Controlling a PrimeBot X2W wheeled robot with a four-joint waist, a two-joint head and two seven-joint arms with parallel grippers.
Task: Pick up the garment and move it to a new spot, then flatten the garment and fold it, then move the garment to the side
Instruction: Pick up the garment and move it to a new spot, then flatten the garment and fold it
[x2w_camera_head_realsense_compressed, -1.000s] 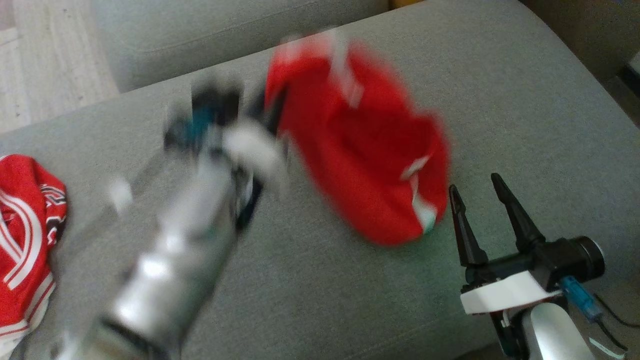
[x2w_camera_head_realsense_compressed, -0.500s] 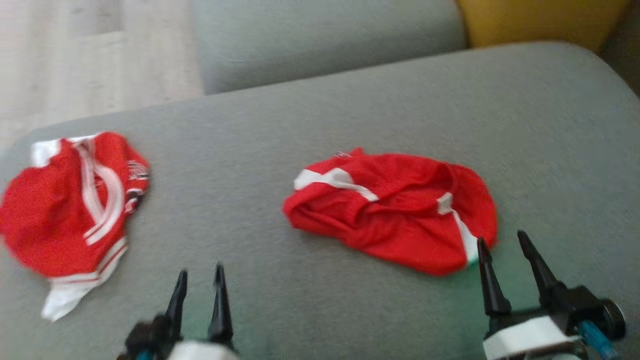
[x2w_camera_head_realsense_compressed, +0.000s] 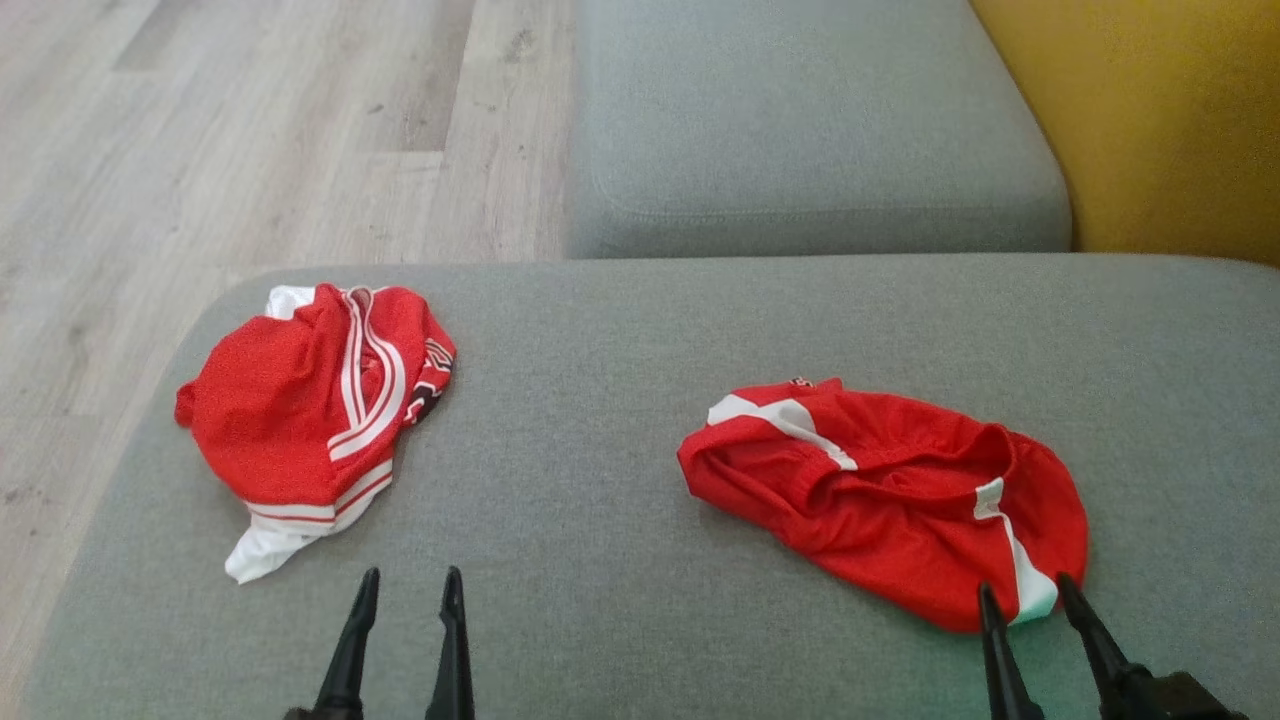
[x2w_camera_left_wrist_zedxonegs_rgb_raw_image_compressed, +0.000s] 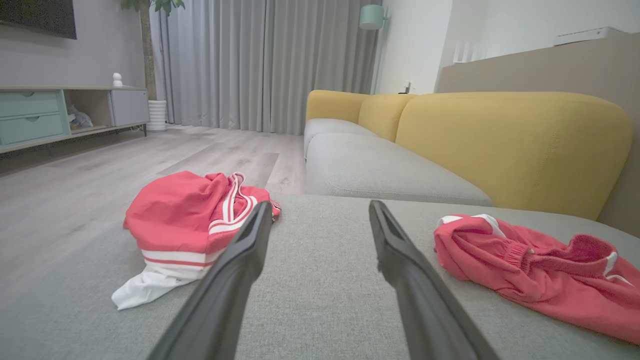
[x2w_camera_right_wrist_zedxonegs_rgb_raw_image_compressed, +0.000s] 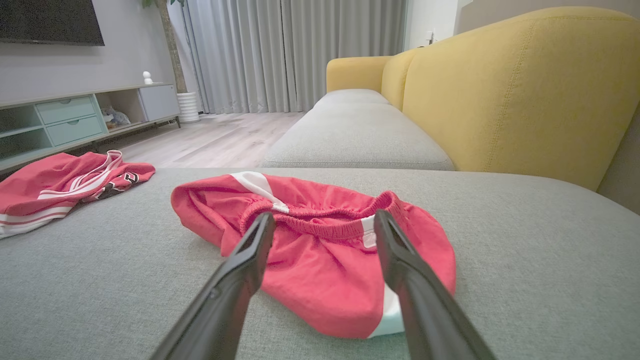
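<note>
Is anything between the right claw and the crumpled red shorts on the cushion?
Nothing visible. The open right claw points straight at the near edge of the red shorts; the striped red garment lies well off to the left.

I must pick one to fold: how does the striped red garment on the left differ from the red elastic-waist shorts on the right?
The striped red garment carries curved white stripes, a white hem and a dark printed patch; the red elastic-waist shorts show only short white bands. The striped garment sits near the grey sofa cushion's left edge; the shorts lie at the right gripper's fingertips. Both are red, crumpled and unheld.
</note>
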